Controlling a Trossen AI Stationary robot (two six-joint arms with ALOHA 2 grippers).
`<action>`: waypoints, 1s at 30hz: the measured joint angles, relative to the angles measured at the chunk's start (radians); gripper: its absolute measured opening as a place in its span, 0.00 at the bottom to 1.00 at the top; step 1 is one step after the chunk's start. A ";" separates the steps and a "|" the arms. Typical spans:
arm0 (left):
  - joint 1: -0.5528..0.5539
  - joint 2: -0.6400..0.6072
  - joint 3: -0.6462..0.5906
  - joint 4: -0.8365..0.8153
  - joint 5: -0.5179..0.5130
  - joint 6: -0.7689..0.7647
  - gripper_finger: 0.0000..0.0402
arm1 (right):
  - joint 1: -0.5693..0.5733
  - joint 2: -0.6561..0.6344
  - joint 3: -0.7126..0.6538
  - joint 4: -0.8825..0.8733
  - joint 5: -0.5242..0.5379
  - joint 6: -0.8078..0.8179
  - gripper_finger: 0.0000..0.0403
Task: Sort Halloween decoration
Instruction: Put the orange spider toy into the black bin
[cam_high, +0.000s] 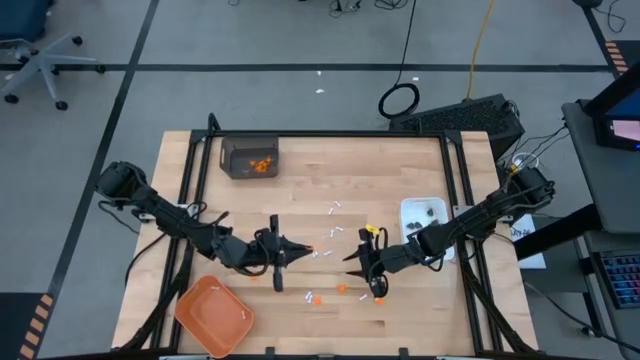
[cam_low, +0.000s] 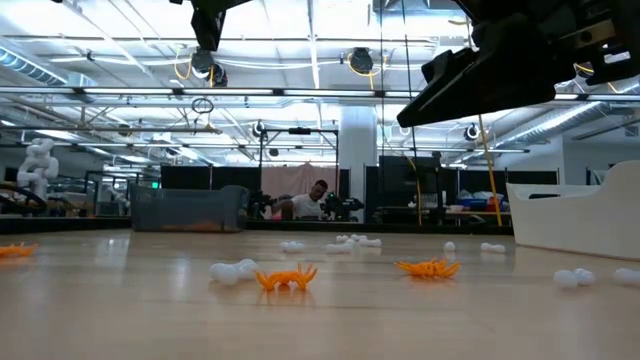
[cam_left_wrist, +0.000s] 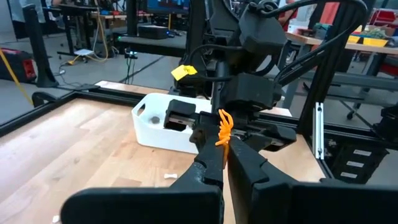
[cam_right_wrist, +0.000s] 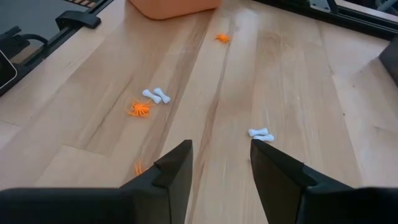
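Left gripper (cam_left_wrist: 222, 149) pinches an orange bit (cam_left_wrist: 222, 129) at its fingertips; right gripper (cam_right_wrist: 221, 165) hangs released above scattered bones and spiders.

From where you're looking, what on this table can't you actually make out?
- Grey bin, high view: orange bits show inside, too small to count.
- White dish: in the high view the dark bits inside are too small to identify; in the left wrist view the right arm blocks its inside.
- Orange tray, right wrist view: cut off by the picture's edge.
- Left pincer, left wrist view: shut on an orange spider, legs blurred.
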 joint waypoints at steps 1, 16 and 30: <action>0.000 0.000 0.000 0.003 0.000 0.016 0.01 | 0.000 0.000 0.000 0.000 0.000 0.000 0.36; 0.000 0.000 0.000 0.002 -0.001 0.594 0.01 | 0.000 0.000 0.000 0.000 0.000 0.000 0.36; -0.008 0.001 0.000 -0.091 -0.010 0.887 0.01 | -0.003 0.000 0.000 0.000 0.000 -0.001 0.36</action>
